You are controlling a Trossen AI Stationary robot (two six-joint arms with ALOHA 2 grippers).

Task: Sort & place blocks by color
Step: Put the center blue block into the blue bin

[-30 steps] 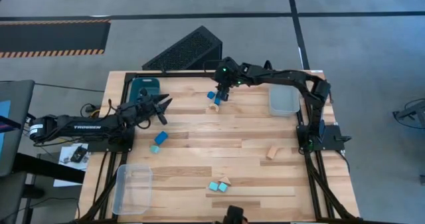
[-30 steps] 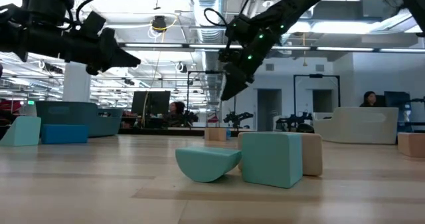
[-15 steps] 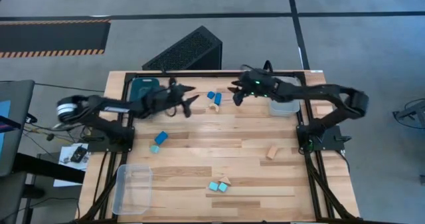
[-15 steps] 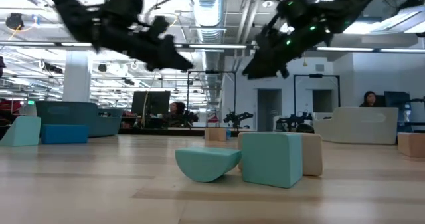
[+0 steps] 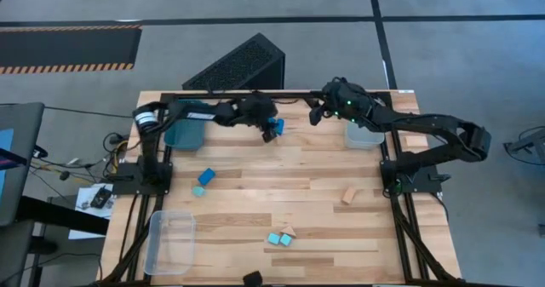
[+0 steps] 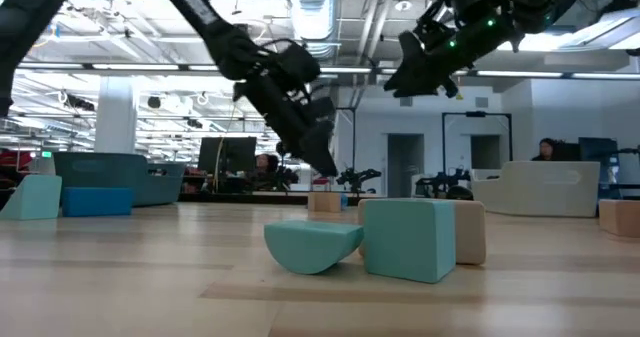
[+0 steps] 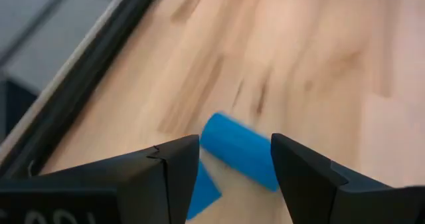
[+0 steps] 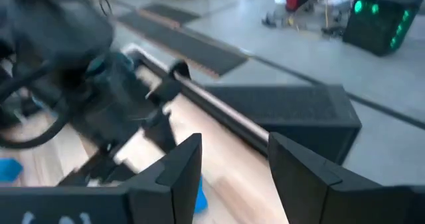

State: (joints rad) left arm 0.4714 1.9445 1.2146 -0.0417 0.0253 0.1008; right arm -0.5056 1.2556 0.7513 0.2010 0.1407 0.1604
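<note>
We are looking down on the wooden table and taking its teal bin, at the far left corner, as our landmark. We are seeing the left gripper reaching well to the right of the teal bin along the far edge, its fingers spread apart and hanging over a deep blue cylinder block that is lying on the wood; in the left wrist view the block is showing between the two fingers, and a second blue piece is lying just beside it, though we cannot tell whether the fingers are touching either one. In the high view these blue blocks are showing as a small cluster at the gripper's tip. We are seeing the right gripper farther right of the teal bin, raised above the table near a clear bin, with its fingers parted and nothing between them. Nearer to us than the teal bin, a blue block and a turquoise block are lying close together. Well away from the bin, toward the near edge, two turquoise blocks are sitting beside a tan block, and a tan wooden block is lying alone farther right. Another clear bin is sitting at the near left corner.
</note>
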